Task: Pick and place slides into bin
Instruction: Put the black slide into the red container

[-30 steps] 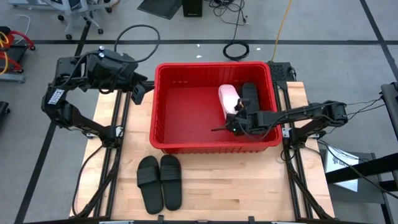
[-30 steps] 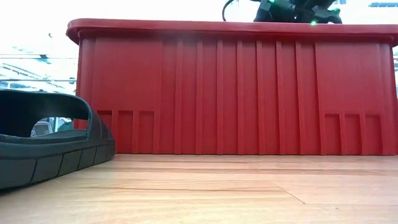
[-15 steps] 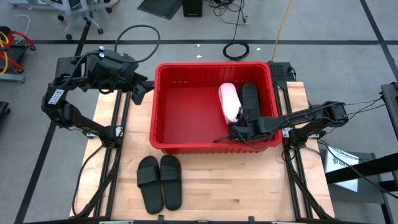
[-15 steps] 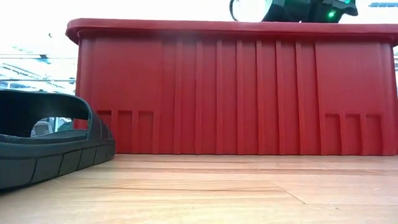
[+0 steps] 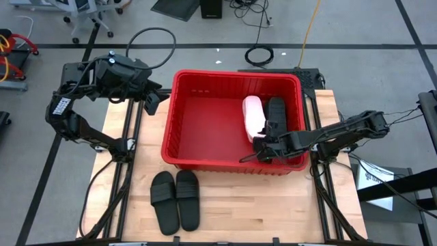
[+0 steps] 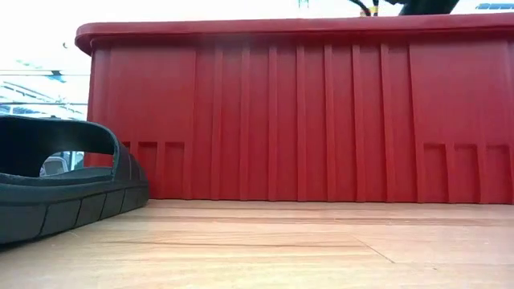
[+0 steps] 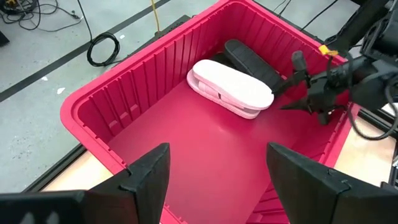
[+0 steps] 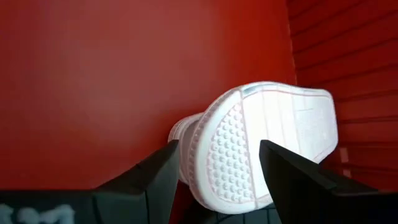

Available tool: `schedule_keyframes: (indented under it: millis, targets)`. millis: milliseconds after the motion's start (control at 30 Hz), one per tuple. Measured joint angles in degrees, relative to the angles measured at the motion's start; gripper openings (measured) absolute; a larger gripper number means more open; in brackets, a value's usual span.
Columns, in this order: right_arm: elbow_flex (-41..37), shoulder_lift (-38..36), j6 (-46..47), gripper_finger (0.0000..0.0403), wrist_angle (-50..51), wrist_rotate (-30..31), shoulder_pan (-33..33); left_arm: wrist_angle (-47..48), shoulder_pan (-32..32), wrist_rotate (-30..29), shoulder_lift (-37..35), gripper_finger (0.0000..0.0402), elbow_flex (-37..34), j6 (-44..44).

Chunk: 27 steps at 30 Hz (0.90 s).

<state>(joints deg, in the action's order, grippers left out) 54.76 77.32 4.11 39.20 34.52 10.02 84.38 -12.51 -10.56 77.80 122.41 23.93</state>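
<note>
We see a grey floor crossed by dark lines around a light wooden table. A coiled black cable lies on the floor beyond the table, and an office chair base stands at far left.

Plastic, rubbery foam and wood
The red bin is smooth ribbed plastic with a slight sheen; the pink slide shows a matt, dimpled sole; the black slides look matt and rubbery; the table is pale grained wood
</note>
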Motion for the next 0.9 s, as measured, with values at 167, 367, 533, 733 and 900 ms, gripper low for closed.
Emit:
schedule_keyframes:
  millis: [167,367,533,733,900]
  targets:
    - [-0.02,-4.18,-0.33,0.0210,-1.99,0.02,-0.24,0.10,0.00,0.01,0.00,0.0257,0.00,-0.01]
    - [-0.02,-9.72,1.51,0.0210,-11.74,0.15,-0.24,1.19,0.00,0.01,0.00,0.0257,0.00,0.37]
    - [0.00,-13.87,6.94,0.0210,-27.11,2.22,-0.63,1.16,0.00,-0.01,0.00,0.0257,0.00,0.58]
    - [0.00,-16.47,9.12,0.0210,-46.92,4.46,-0.66,1.03,0.00,-0.01,0.02,0.0257,0.00,0.36]
    - [0.00,-16.64,6.62,0.0210,-58.64,4.44,-0.66,1.05,0.00,0.00,0.02,0.0257,0.00,0.18]
